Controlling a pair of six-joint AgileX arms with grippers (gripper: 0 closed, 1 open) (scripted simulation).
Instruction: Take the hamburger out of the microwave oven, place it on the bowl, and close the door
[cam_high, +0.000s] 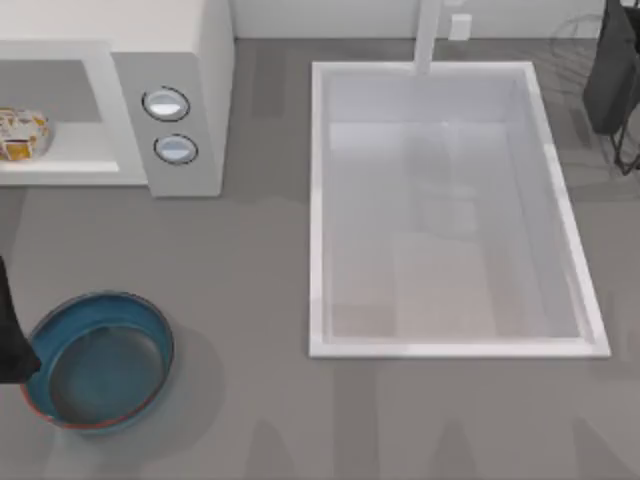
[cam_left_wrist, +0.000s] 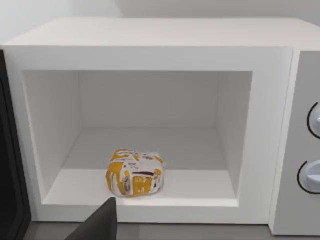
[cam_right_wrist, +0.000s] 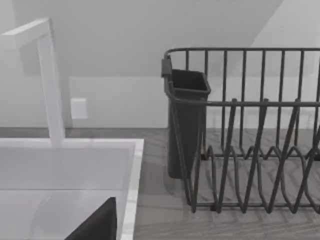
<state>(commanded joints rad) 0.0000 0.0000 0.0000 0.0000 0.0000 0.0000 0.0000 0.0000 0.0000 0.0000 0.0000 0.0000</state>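
white sink (cam_high: 455, 345), tap (cam_right_wrist: 50, 80), dark dish rack (cam_right_wrist: 250, 130)

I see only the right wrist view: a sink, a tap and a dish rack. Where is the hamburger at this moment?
Observer: The hamburger lies inside the microwave oven, near the front of the cavity floor. The opening is uncovered.
Operator: And the bowl, is something in it?
Observer: The bowl stands on the table in front of the microwave oven, at the top view's left, with nothing in it.
Operator: Which arm is near it?
Observer: The left arm is at the top view's left edge, beside the bowl.
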